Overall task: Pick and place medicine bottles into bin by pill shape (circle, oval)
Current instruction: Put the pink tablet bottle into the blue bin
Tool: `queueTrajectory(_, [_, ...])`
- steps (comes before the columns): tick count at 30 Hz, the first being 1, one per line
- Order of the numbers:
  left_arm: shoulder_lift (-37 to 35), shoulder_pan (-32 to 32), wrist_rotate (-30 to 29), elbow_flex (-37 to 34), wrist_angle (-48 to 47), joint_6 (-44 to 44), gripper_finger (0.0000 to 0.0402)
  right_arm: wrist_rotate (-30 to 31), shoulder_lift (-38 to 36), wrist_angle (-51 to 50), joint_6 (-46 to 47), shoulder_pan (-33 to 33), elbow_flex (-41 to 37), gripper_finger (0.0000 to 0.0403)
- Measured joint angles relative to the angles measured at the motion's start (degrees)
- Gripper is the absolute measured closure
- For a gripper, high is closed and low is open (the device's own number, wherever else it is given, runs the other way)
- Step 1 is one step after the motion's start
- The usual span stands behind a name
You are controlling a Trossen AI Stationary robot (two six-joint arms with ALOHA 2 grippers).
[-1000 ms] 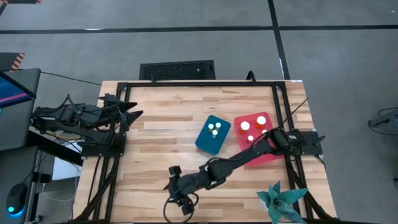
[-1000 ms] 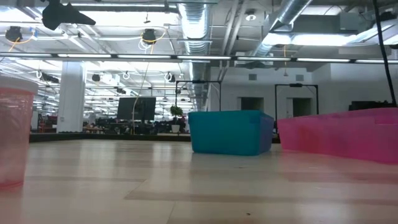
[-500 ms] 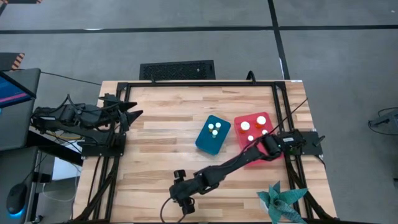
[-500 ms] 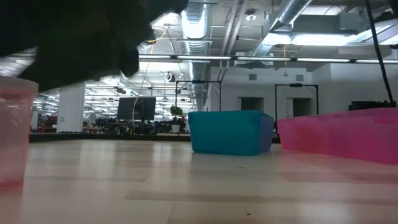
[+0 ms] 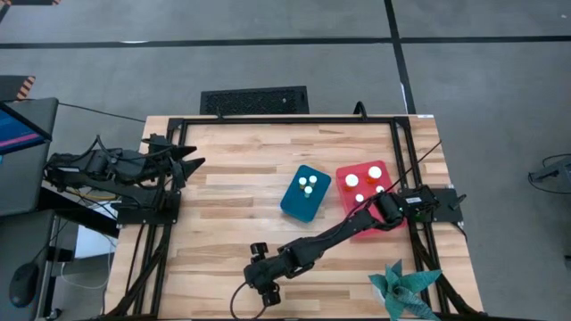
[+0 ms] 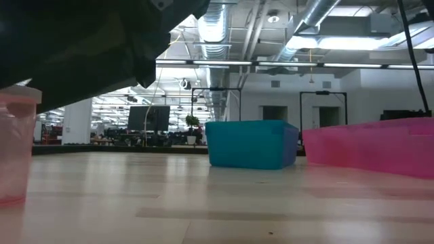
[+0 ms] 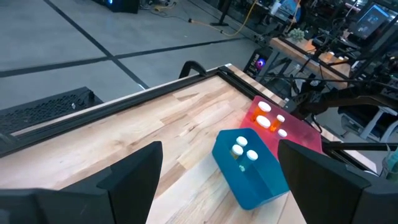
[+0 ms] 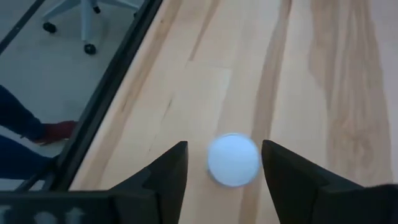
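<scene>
My right gripper reaches down near the table's front edge, left of centre. It is open, with one finger on each side of a white-capped medicine bottle, and a narrow gap shows on both sides. In the low view this bottle stands upright on the wood, pinkish and see-through, under the dark gripper. The teal bin holds three white-topped bottles and the red bin holds several. My left gripper waits open at the table's left edge.
A teal paper plant stands at the near right corner. The black frame rail runs along the table edge close to the bottle. Bare wood lies between the bottle and the two bins.
My right gripper has come down over the bottle near the table's front edge. In the low view its dark body has dropped into the upper left, above the bottle. The bottle stands where it was.
</scene>
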Motion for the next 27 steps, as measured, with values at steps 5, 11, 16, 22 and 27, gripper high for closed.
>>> queueTrajectory(5, [0.0,0.0,0.0,0.0,0.0,0.0,0.0090,0.0,0.0,-0.1,0.0,-0.1,0.0,0.0223])
queueTrajectory(11, [0.0,0.0,0.0,0.0,0.0,0.0,0.0090,0.0,0.0,-0.1,0.0,-0.1,0.0,0.0275])
queueTrajectory(16, [0.0,0.0,0.0,0.0,0.0,0.0,0.0090,0.0,-0.1,-0.1,1.0,-0.1,0.0,0.0294])
queueTrajectory(22, [0.0,0.0,0.0,0.0,0.0,-0.1,0.0090,0.1,-4.9,-2.8,1.6,-0.4,0.0,0.0280])
queueTrajectory(27, [0.0,0.0,0.0,0.0,0.0,-0.2,0.0090,0.8,-15.2,-12.4,-3.7,-2.9,-0.8,0.0280])
